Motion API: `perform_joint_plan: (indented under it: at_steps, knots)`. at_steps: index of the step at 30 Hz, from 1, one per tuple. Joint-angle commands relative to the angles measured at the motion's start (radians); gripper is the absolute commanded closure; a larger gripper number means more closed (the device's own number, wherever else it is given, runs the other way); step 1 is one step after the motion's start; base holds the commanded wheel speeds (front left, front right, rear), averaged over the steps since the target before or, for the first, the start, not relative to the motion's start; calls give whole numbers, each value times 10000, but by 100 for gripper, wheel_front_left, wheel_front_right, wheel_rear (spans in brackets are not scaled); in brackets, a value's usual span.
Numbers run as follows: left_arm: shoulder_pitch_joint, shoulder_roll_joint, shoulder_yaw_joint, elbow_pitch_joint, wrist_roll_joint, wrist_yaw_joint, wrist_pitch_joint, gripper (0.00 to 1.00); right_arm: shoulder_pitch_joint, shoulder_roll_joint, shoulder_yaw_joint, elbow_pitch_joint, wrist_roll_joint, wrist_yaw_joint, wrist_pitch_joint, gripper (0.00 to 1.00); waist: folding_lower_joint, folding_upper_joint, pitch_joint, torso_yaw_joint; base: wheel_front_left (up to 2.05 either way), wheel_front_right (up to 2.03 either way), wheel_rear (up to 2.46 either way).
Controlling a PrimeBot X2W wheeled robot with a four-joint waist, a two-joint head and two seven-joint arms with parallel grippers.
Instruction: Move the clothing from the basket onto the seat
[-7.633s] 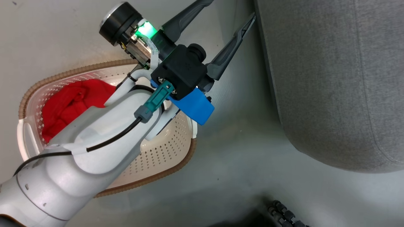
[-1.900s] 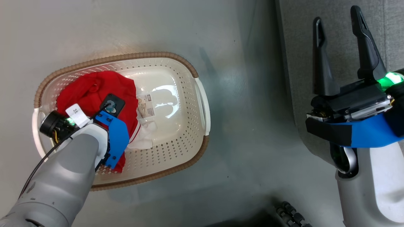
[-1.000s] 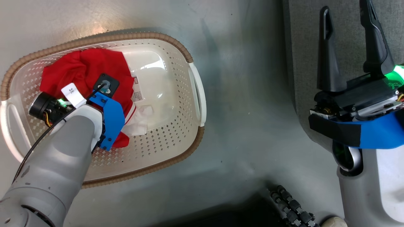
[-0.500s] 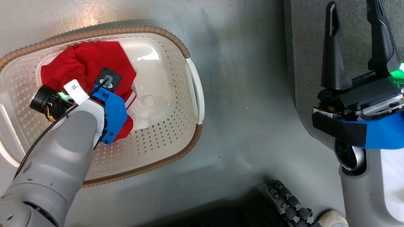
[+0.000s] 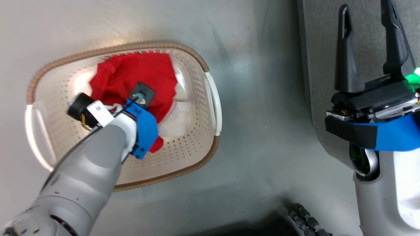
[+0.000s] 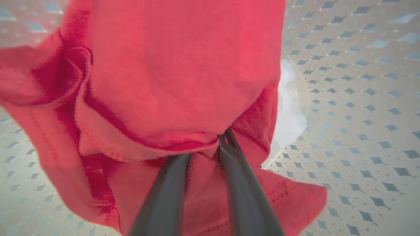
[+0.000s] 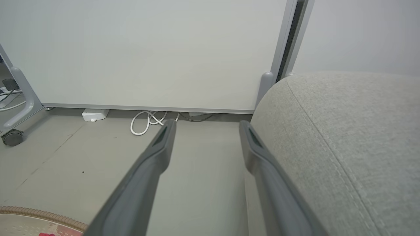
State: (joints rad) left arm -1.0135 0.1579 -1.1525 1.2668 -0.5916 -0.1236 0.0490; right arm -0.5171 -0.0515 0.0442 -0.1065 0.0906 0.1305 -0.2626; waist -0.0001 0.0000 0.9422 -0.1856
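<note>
The clothing (image 5: 144, 70) is a bunched red jersey with a white part (image 5: 178, 118), lying in the cream basket (image 5: 115, 50) with a brown rim. My left wrist stands over it, fingers pointing down and hidden under the arm. In the left wrist view my left gripper (image 6: 210, 144) is shut on a fold of the red clothing (image 6: 183, 65), which drapes from the tips over the perforated basket floor (image 6: 361, 98). My right gripper (image 5: 364, 8) stands open and empty over the edge of the grey seat (image 5: 321, 39). In its own view, the right gripper (image 7: 206, 124) holds nothing beside the seat (image 7: 344, 131).
Grey floor lies between the basket and the seat. A dark ribbed part (image 5: 305, 219) sits at the bottom edge. Ahead of the right gripper stand a pale wall panel (image 7: 147, 49), white cables (image 7: 147, 123), a white box (image 7: 93, 114) and a caster (image 7: 11, 137).
My left gripper has closed on the red clothing, and the cloth now gathers under the wrist and covers the label on the basket floor. The head camera has shifted. The right gripper has opened.
</note>
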Motion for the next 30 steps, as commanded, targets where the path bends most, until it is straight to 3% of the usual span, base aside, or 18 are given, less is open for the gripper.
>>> perform_joint_plan:
  at_steps: [1, 15, 24, 30]
  knots:
    - [125, -110, 0, -34, -84, -41, -242, 100, 114, 18, -36, 92, -128, 5, -36, 0, 1, 0, -560, 367, 0, 0, 0]
    - [785, -692, 17, -447, -762, -85, -2369, 100, 1008, -325, -129, 869, -260, 5, -34, 0, 1, 0, -3111, 1298, 0, 0, 0]
    - [1038, -712, 101, -836, -1213, -62, -3071, 100, 1801, -451, -161, 1304, -190, 5, -36, 0, 1, 0, -4870, 1662, 0, 0, 0]
    - [1014, -537, 722, -1439, -1481, -61, -3154, 100, 2360, -409, -185, 1514, -198, 5, -36, 0, 1, 0, -5902, 1812, 0, 0, 0]
